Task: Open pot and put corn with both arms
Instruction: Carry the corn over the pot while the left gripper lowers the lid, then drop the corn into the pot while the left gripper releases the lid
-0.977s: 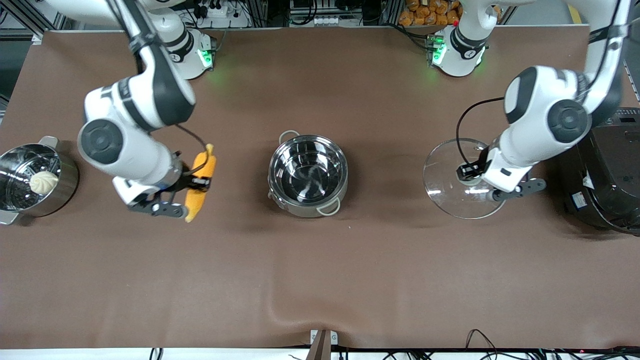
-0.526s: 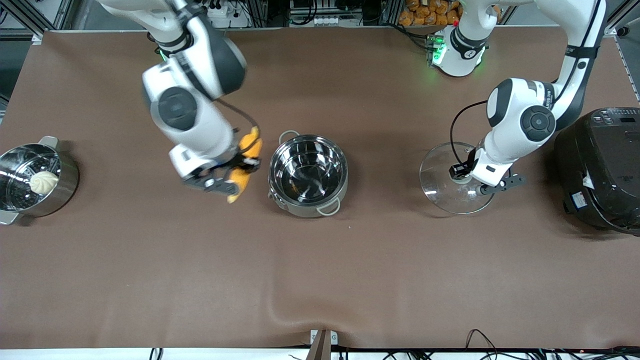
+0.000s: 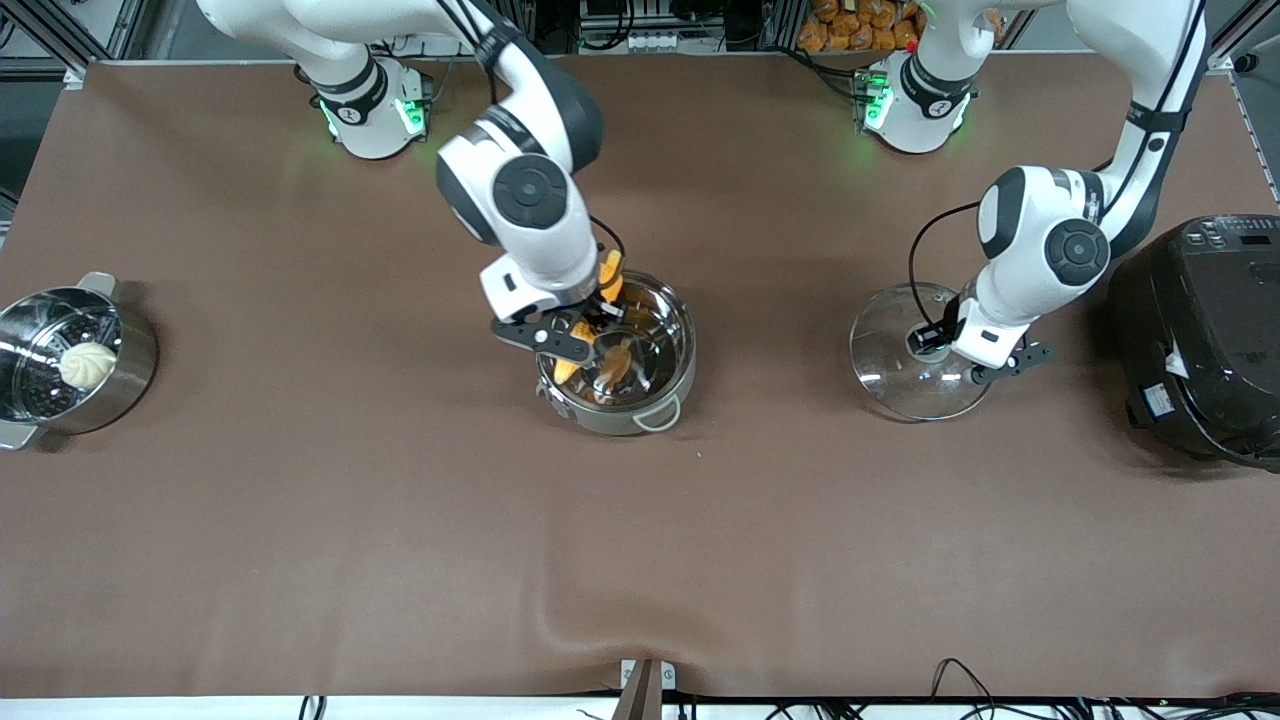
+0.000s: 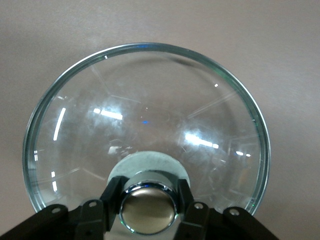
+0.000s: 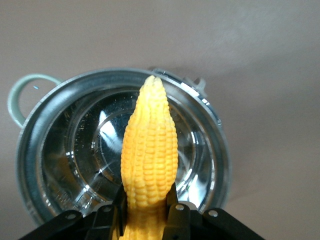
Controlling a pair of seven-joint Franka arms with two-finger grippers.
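The steel pot (image 3: 668,335) stands open in the middle of the table. My right gripper (image 3: 582,335) is over the pot and shut on the corn (image 3: 610,273). In the right wrist view the corn (image 5: 150,155) points out from the gripper (image 5: 147,210) across the pot's mouth (image 5: 210,150). My left gripper (image 3: 935,340) is shut on the knob of the glass lid (image 3: 890,370), held low toward the left arm's end of the table. I cannot tell if the lid touches the table. The left wrist view shows the lid (image 4: 145,110), with the gripper (image 4: 148,209) closed round its knob.
A steel steamer pot (image 3: 135,365) with a white bun (image 3: 87,363) stands at the right arm's end of the table. A big black cooker (image 3: 1200,340) stands at the left arm's end, close to the lid.
My right arm has carried the corn from near the steamer pot across to over the open pot. My left arm has lowered the lid and is still moving.
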